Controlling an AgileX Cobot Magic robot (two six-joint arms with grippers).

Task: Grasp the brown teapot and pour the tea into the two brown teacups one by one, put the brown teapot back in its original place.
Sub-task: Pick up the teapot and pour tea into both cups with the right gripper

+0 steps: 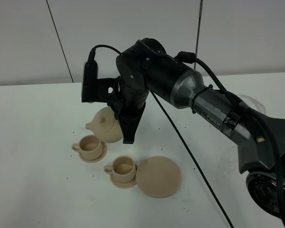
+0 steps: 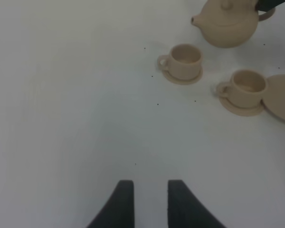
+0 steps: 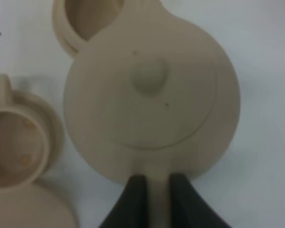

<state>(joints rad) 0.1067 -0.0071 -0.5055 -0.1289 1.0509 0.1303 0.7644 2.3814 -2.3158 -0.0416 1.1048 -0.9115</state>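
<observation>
The brown teapot (image 1: 104, 124) hangs tilted just behind the far teacup (image 1: 90, 145), with its spout toward the left. My right gripper (image 1: 127, 135) is shut on its loop handle, which shows between the fingers (image 3: 135, 199) in the right wrist view. There the teapot (image 3: 152, 95) hides part of one teacup (image 3: 80, 19). The nearer teacup (image 1: 123, 167) stands on its small saucer beside the large round saucer (image 1: 158, 176), the original place, which is bare. My left gripper (image 2: 151, 204) hovers over bare table, slightly open and holding nothing, well away from the teacups (image 2: 186, 59) (image 2: 248, 86).
A black cable (image 1: 190, 152) runs across the white table from the right arm toward the front edge. The right arm (image 1: 213, 111) stretches in from the right side. Small dark specks dot the table around the teacups.
</observation>
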